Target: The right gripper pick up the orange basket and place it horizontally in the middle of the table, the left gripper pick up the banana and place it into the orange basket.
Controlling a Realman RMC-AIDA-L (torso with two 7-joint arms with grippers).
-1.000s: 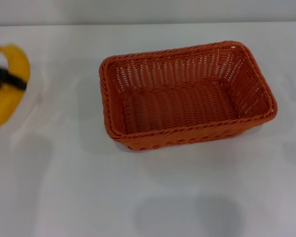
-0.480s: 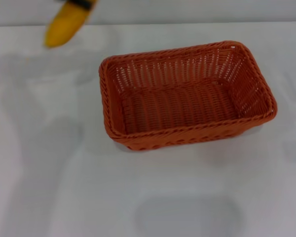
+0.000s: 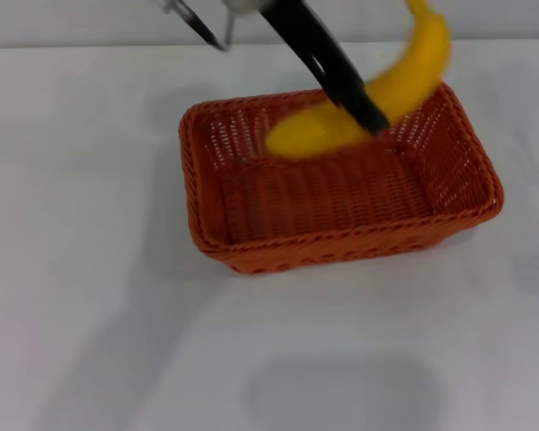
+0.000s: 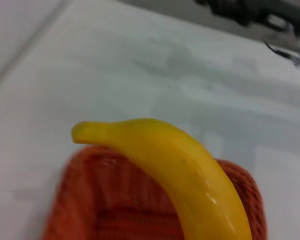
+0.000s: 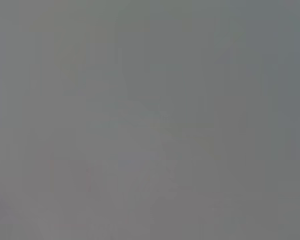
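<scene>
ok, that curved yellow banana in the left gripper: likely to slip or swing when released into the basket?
Probably somewhat slippery: the smooth curved yellow banana has a glossy skin. The left gripper pinches it mid-length across a narrow contact, so it may pivot. Dropped, it would likely rock on its curve, though the orange woven basket should contain it.

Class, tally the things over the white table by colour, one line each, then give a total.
Orange: 1, the basket
Yellow: 1, the banana, held above the basket
Black: 1, the left gripper clamping the banana
Total: 3
</scene>
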